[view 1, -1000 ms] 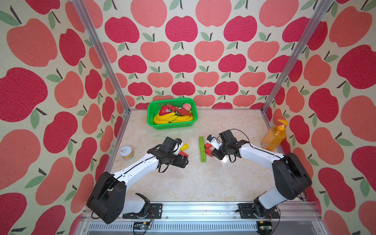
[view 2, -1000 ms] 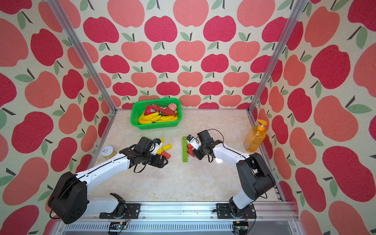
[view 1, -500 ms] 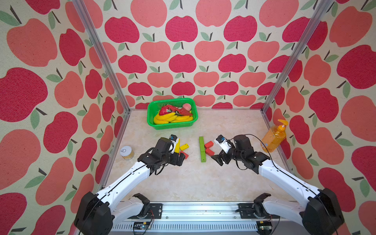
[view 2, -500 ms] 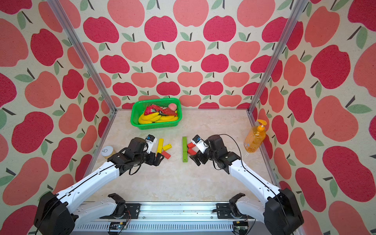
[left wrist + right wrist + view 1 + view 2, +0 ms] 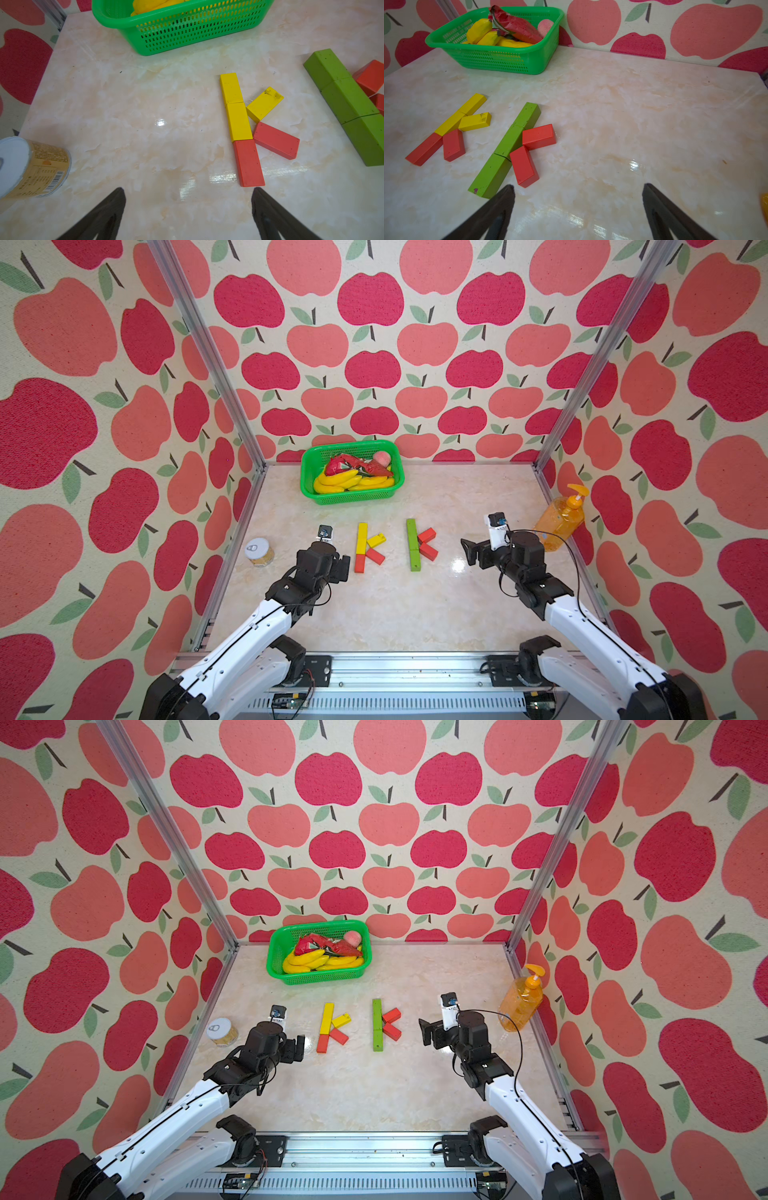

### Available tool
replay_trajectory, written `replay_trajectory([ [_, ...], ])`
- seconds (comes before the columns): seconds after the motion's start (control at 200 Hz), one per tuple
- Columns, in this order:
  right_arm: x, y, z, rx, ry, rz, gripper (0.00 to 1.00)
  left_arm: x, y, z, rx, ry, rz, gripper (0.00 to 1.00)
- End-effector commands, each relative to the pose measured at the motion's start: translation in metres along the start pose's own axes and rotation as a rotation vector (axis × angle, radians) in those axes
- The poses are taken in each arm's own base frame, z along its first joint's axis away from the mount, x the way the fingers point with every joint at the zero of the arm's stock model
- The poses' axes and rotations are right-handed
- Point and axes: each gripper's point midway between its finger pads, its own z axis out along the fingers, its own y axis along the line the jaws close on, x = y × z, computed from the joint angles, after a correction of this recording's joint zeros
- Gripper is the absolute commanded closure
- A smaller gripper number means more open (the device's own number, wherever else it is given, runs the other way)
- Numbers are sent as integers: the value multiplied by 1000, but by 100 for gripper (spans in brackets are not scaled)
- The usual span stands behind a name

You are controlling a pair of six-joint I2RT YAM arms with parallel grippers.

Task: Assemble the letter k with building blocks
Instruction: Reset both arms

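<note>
Logged three green blocks (image 5: 412,545), four red blocks (image 5: 427,536), three yellow blocks (image 5: 362,538). Noted green mesh basket (image 5: 353,497), yellow bananas (image 5: 336,483), orange bottle (image 5: 555,526), tan can (image 5: 259,551) with white lid. Marked table (image 5: 395,605) as cream marble veined in peach; walls (image 5: 374,364) as cream, patterned with red and salmon apples bearing green leaves. Recorded arms (image 5: 257,622) white and black.

Bare tabletop (image 5: 124,124) runs free between and ahead of the left gripper's (image 5: 188,189) spread fingers; the yellow-and-red block letter (image 5: 239,122) lies just to its right, a can (image 5: 37,164) to its left. Ahead of the right gripper (image 5: 578,186) is clear marble; the green-and-red block letter (image 5: 508,143) blocks its left, a soap bottle (image 5: 557,526) its right.
</note>
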Motion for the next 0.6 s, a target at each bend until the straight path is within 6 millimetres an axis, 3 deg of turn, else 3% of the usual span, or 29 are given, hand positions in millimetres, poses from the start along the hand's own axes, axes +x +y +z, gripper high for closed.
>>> replay_trajectory([
  [0.0,-15,-26,-11,114,-110,121,1,-23,15,2,-88,-90,17,2],
  [0.215,-21,-43,-30,194,-221,117,1,-25,35,8,-128,-123,-35,2],
  [0.375,-12,-49,-25,218,-204,102,1,-43,50,17,-101,-231,-87,2],
  [0.475,-6,-57,-19,263,-181,114,1,-45,57,34,-112,-259,-58,2],
  [0.595,-3,-67,-16,313,-185,136,1,-29,67,65,-155,-184,-28,2],
])
